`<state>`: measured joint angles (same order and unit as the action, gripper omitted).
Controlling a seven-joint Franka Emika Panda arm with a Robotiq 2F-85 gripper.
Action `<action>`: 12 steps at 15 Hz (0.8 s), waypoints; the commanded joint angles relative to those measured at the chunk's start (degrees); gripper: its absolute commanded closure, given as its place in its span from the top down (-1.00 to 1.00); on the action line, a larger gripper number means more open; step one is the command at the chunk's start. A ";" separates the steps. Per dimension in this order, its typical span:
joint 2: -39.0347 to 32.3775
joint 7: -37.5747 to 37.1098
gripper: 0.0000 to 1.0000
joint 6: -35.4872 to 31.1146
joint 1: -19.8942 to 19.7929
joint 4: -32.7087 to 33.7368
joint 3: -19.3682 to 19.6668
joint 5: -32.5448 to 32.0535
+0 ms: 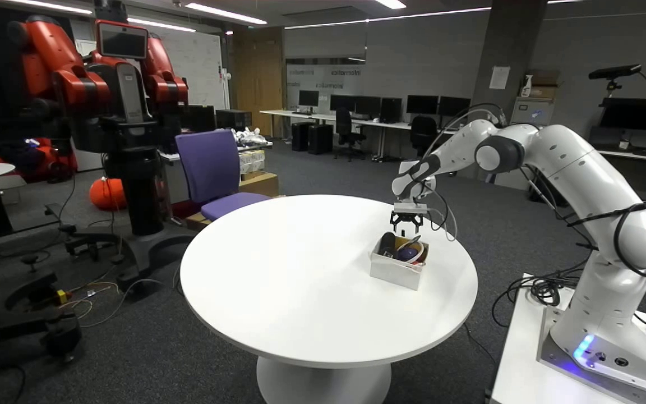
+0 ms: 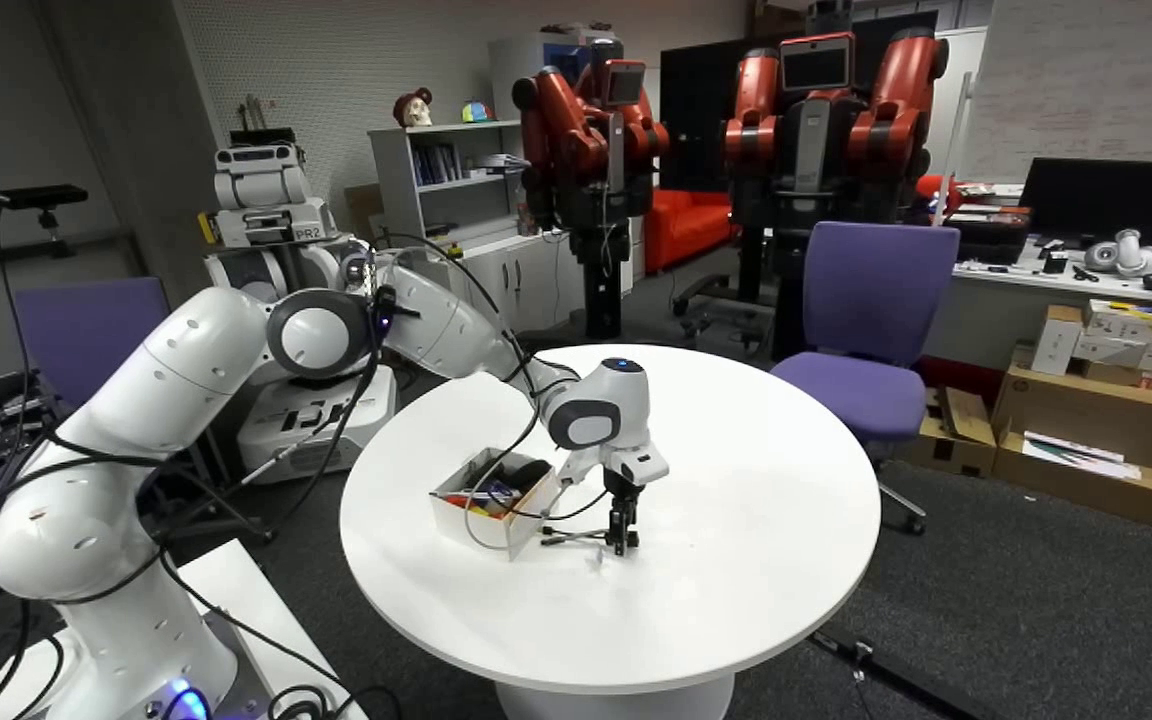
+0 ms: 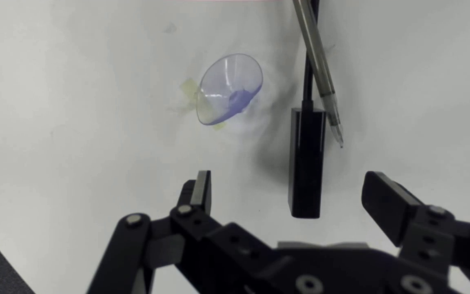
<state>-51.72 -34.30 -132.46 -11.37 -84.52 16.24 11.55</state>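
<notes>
The tool (image 3: 288,185) has jaws wide apart, holding nothing; the black block (image 3: 307,163) appears between them, so it is better to centre carefully and avoid the pen (image 3: 322,69).

Lights (image 1: 226,13) glow overhead; desks (image 1: 278,113) line a grey wall (image 1: 435,50) near a door (image 1: 258,78), and a purple chair (image 1: 211,165) stands on dark carpet (image 1: 312,174).

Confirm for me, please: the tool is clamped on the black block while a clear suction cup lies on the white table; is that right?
Not clamped: the wrist view shows the tool open, with gaps on both sides of the black block, while a clear suction cup lies on the white table.
</notes>
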 commanded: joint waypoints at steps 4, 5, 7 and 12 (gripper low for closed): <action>-1.62 -1.44 0.20 0.67 0.58 2.14 0.84 -2.05; -1.57 -1.33 0.06 0.64 0.62 2.02 0.79 -2.13; -1.51 -1.24 -0.25 0.41 0.80 1.77 0.81 -2.30; 0.73 -0.48 -0.98 -0.28 1.31 -0.66 1.09 -3.20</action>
<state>-53.08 -34.32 -132.63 -10.87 -83.77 16.35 9.92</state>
